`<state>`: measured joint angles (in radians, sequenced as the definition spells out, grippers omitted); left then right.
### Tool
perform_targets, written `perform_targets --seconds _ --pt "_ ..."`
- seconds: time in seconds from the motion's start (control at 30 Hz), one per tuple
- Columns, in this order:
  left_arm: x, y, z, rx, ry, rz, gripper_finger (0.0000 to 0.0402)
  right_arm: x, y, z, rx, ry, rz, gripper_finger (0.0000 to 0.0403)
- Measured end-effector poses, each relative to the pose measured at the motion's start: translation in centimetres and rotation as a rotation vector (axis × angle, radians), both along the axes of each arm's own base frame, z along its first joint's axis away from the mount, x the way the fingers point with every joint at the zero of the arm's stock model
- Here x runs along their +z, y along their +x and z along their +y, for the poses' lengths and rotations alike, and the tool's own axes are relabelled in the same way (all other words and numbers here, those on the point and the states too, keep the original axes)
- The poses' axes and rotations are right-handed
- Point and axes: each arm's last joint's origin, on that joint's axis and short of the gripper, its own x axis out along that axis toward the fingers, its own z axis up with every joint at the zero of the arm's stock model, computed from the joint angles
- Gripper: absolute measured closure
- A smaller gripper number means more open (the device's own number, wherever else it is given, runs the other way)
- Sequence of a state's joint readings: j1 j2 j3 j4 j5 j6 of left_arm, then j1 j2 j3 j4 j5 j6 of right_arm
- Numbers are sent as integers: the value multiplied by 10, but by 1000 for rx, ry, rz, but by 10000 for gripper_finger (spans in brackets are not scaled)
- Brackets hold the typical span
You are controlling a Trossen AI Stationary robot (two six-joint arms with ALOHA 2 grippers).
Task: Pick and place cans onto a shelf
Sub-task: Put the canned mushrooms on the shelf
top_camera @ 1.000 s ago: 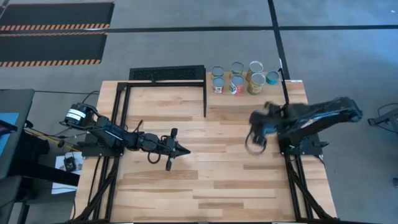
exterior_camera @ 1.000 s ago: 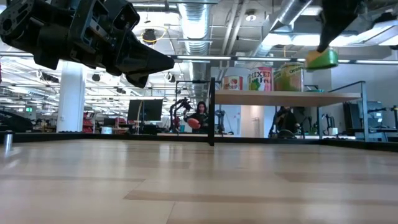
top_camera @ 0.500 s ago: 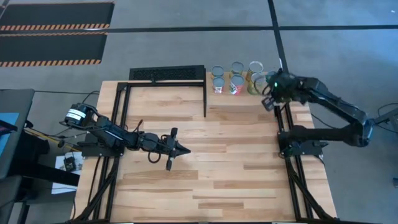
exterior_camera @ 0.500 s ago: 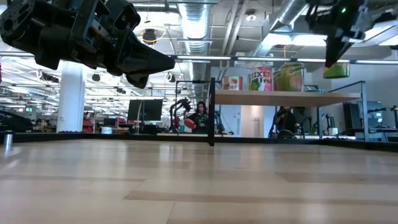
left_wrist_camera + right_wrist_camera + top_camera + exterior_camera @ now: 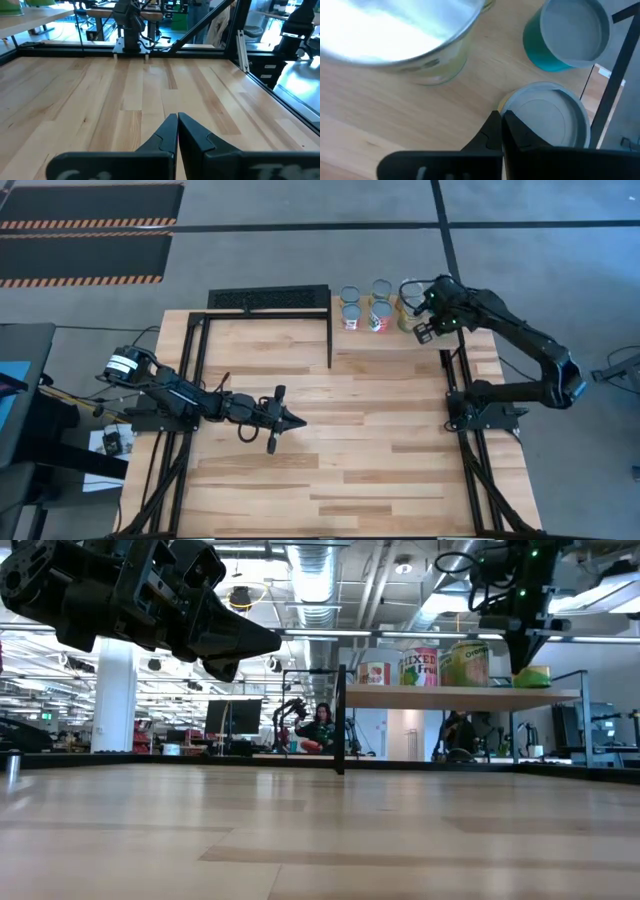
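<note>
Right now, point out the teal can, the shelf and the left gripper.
teal can (image 5: 570,35), right wrist view, silvery top.
shelf (image 5: 440,696), low view, front edge.
left gripper (image 5: 177,131), left wrist view, between its shut fingertips.

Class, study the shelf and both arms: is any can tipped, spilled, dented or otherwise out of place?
Nothing stands out. The cans stand upright in a cluster on the shelf. The right pincer hangs over the cluster's right end, its fingers together, above a small can. The left pincer waits shut over the table.
</note>
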<state>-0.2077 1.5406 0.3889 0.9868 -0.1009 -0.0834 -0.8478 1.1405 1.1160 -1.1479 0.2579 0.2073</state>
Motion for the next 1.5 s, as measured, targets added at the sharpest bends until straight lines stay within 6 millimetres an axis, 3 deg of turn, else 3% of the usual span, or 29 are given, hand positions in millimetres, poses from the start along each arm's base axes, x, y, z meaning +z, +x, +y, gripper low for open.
perform_targets --seconds 0.2,0.57,0.8,0.97,1.17,1.5 --pt "0 0 0 0 0 0 400 -7 5 -6 -1 25 23 386" --pt "0 0 0 0 0 0 400 -7 7 -8 -2 18 18 315" --pt "0 0 0 0 0 0 400 5 5 -5 25 -23 -1 291" --pt "0 0 0 0 0 0 400 20 -7 10 50 -56 -17 312" --pt "0 0 0 0 0 0 400 20 -20 16 46 -45 17 392" --pt "0 0 0 1 -4 0 400 10 -13 6 2 -14 55 396"
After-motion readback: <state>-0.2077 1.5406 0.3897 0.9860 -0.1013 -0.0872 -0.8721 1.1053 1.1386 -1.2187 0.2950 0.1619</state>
